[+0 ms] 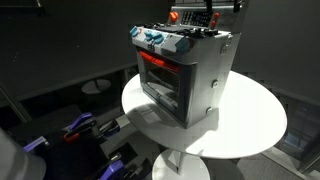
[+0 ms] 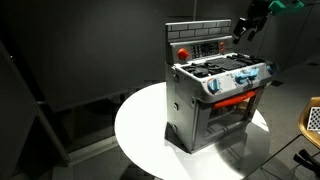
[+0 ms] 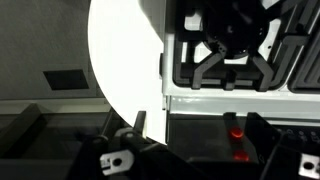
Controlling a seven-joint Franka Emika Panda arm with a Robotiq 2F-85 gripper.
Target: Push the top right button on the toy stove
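Claw (image 3: pixel 195 160): fingers apart, gripping nothing; hangs above the back panel of the toy stove (image 2: pixel 215 95), probably lining up a press.
Toy stove: upright, under the claw, controls exposed.
Table (image 2: pixel 140 130): round, white, directly beneath toy stove.

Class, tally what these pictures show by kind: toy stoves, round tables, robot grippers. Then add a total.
Toy stove: 1
Round table: 1
Gripper: 1
Total: 3
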